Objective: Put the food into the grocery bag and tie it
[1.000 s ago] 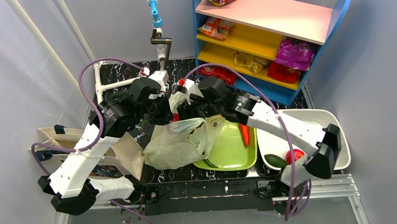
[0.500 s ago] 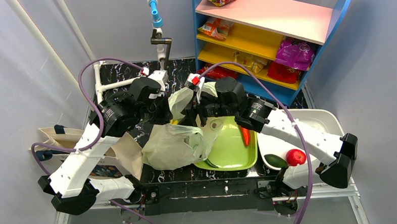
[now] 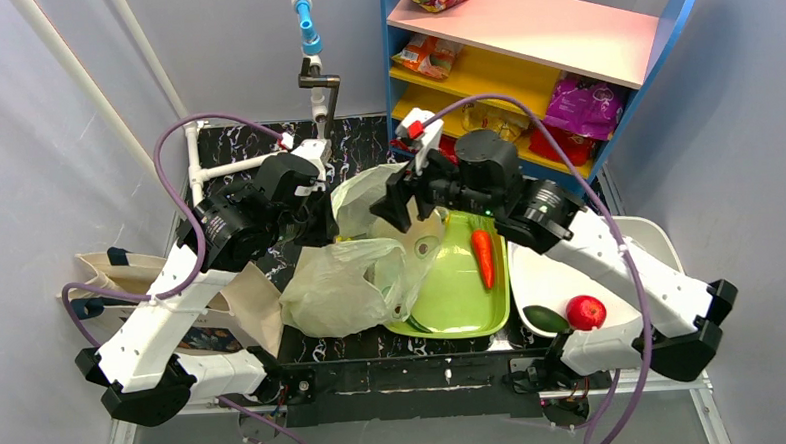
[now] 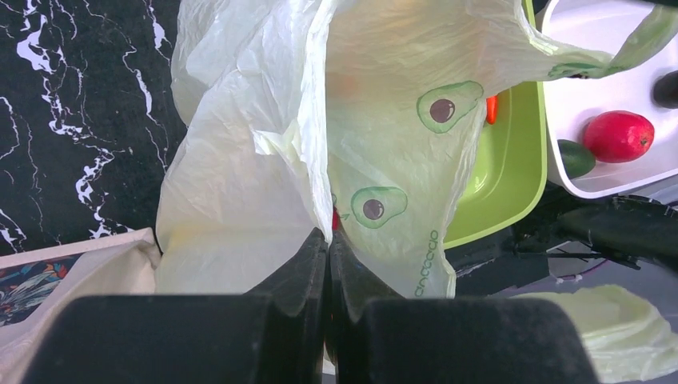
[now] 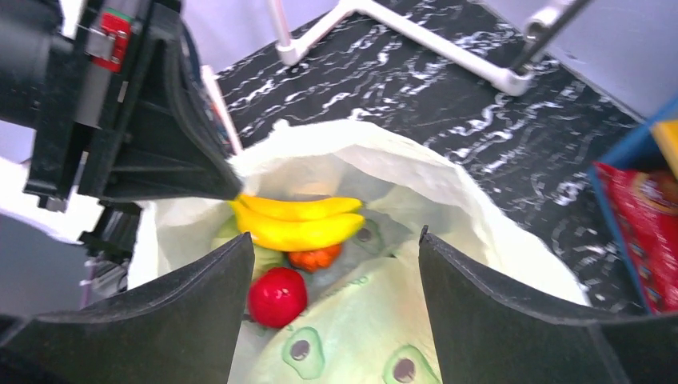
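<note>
While the left gripper point(image 4: 328, 234) pinches its rim, the grocery bag point(image 5: 448, 184) gapes.

Bag point(image 5: 448, 186) w/ bananas point(image 5: 300, 222) & red fruit point(image 5: 277, 297) inside.

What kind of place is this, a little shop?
Probably a pretend grocery corner for robot practice: a colourful shelf holds snack packets, and a grocery bag holds bananas.

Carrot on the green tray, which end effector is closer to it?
Right. The right end effector hovers open above the bag, just left of the carrot in the top view. The left end effector is farther left, shut on the bag's rim.
</note>
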